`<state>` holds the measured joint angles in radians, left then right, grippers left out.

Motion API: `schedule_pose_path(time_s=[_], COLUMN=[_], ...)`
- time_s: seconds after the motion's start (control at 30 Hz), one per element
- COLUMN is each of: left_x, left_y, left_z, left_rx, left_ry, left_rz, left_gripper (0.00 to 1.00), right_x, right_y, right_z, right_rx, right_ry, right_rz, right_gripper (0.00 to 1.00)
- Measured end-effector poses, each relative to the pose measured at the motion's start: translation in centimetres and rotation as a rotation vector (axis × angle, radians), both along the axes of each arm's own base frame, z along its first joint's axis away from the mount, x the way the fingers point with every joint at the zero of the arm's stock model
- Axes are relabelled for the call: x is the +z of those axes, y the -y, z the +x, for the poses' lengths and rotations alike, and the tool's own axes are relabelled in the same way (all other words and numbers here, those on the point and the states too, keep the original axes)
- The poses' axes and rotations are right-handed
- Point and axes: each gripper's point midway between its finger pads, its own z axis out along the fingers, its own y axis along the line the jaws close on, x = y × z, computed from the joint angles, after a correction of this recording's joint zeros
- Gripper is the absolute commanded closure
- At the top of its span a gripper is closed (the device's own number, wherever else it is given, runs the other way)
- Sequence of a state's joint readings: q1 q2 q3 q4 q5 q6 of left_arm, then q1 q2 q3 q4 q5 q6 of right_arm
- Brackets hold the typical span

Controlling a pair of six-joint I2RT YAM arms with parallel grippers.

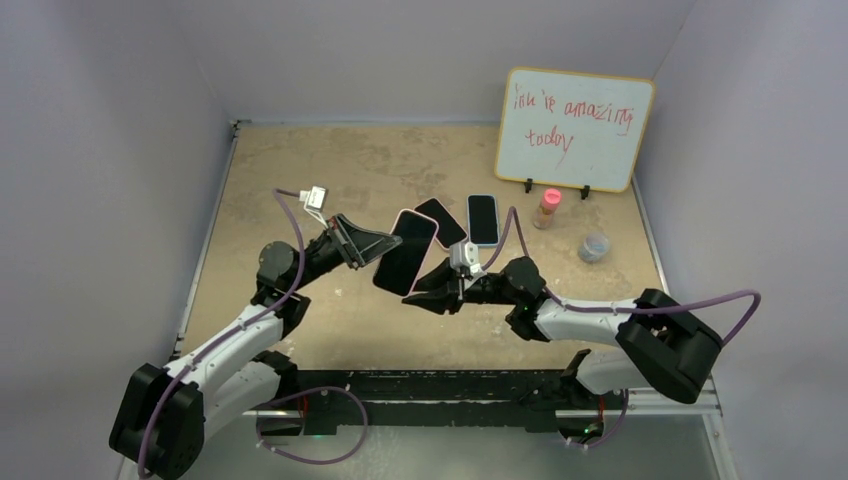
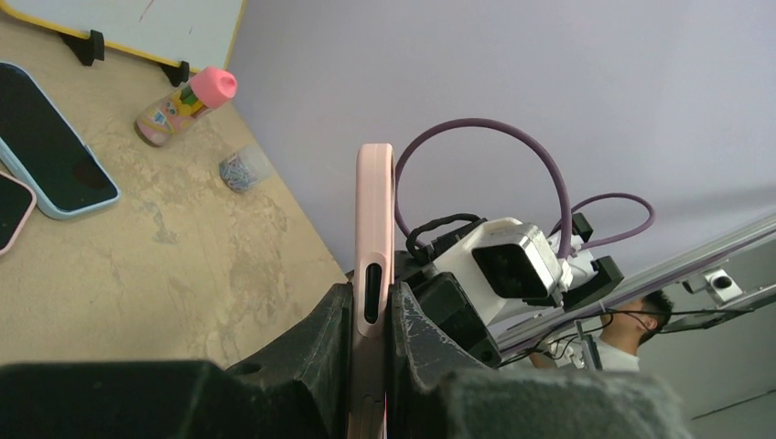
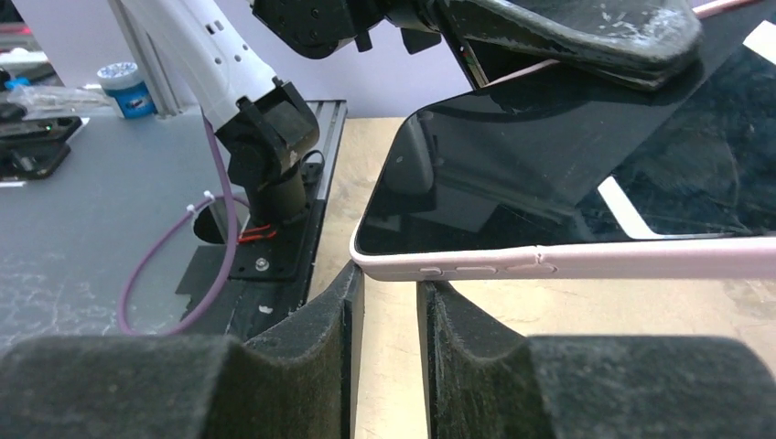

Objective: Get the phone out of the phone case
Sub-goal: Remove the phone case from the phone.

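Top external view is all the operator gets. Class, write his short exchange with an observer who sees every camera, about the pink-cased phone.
Operator: Is the left gripper clamped on the pink-cased phone?
Observer: Yes, it pinches both faces, at a slot in the case side.
Operator: Has the right gripper caught it?
Observer: No, its jaws stand slightly apart, empty, just short of a corner of the case.

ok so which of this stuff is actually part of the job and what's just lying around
In the job: pink-cased phone, clamped by the left gripper; right gripper at its near corner.
Lying about: blue-cased phone, dark phone, whiteboard, pink-capped bottle, small jar.
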<state>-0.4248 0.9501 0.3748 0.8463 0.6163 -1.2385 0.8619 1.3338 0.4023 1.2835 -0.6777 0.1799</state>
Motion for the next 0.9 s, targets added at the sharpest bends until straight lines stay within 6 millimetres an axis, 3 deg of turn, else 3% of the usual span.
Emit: schedule_pose_path(time_s=[0.1, 0.3, 0.47, 0.63, 0.9], left_x=[-0.2, -0.3, -0.2, 0.2, 0.9], left_y=[-0.1, -0.3, -0.5, -0.8, -1.1], left_z=[0.2, 0.4, -0.2, -0.6, -1.1], left_rx=[0.008, 0.033, 0.054, 0.077, 0.089], left_ry=[-0.029, -0.017, 0.076, 0.183, 0.255], left_rz=[-0.014, -0.006, 0.049, 0.091, 0.102], left_gripper=[1.0, 1.0, 1.0, 1.0, 1.0], right_x=[-0.2, -0.5, -0.3, 0.7, 1.2], right_y=[-0.2, -0.3, -0.3, -0.1, -0.1], right_z=[0.1, 0.1, 0.2, -0.1, -0.2], right_rx=[-0.003, -0.002, -0.011, -0.007, 0.005], right_ry=[0.018, 0.006, -0.045, -0.102, -0.165], right_rz=[-0.014, -0.024, -0.02, 0.013, 0.042], right_gripper=[0.97, 0.66, 0.51, 0.51, 0.61])
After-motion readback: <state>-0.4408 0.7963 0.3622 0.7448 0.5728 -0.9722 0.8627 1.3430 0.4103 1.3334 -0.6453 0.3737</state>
